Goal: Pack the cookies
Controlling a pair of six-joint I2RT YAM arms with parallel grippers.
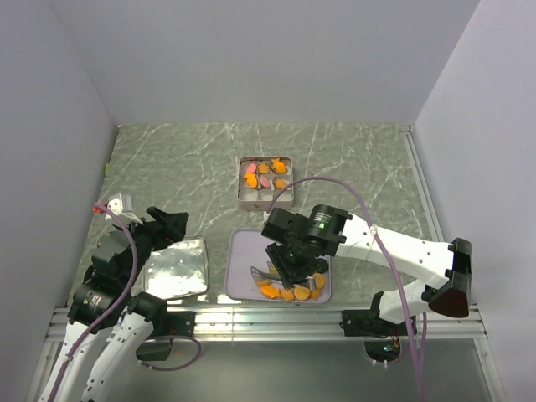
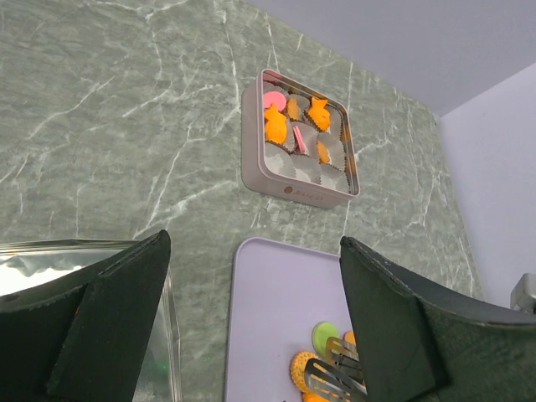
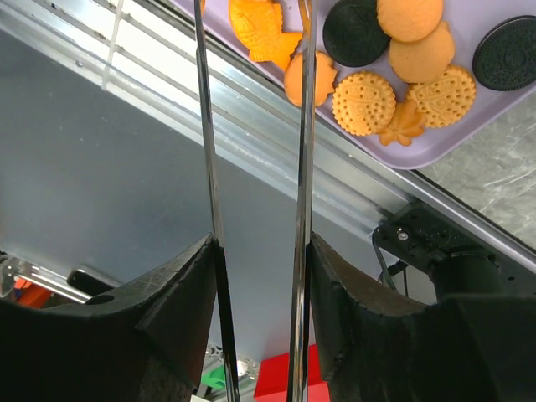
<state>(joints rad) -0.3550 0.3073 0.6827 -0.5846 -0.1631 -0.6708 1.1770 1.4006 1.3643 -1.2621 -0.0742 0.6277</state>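
Cookies (image 3: pixel 363 102) lie heaped at the near end of the lavender tray (image 1: pixel 243 251), and much of that heap is hard to read. In the top view the right gripper (image 1: pixel 291 270) and its wrist cover the middle of it, leaving only an orange fringe along the near rim. The right wrist view shows more: orange rounds, a fish shape and two black rounds, with some pieces cut off at the top edge. That gripper is clamped on a pair of metal tongs (image 3: pixel 301 167), whose two thin blades pass between its fingers with a clear gap between them. The blade tips run out of the wrist frame, so whether they hold a piece cannot be told there. In the left wrist view the tips hang over an orange round, just beside a green one, partly cut by the bottom edge; contact cannot be judged.

To the left, the left gripper (image 2: pixel 251 260) has its fingers spread wide with nothing between them, by the far edge of a silvery lid (image 1: pixel 176 268) on the table (image 1: pixel 352 167). Only a corner of that lid shows in its own camera. Farther back, just beyond the tray, the square tin (image 1: pixel 244 201) holds more of the cookies, orange and pink, in its far paper cups (image 2: pixel 289 167), while the near cups show plain white
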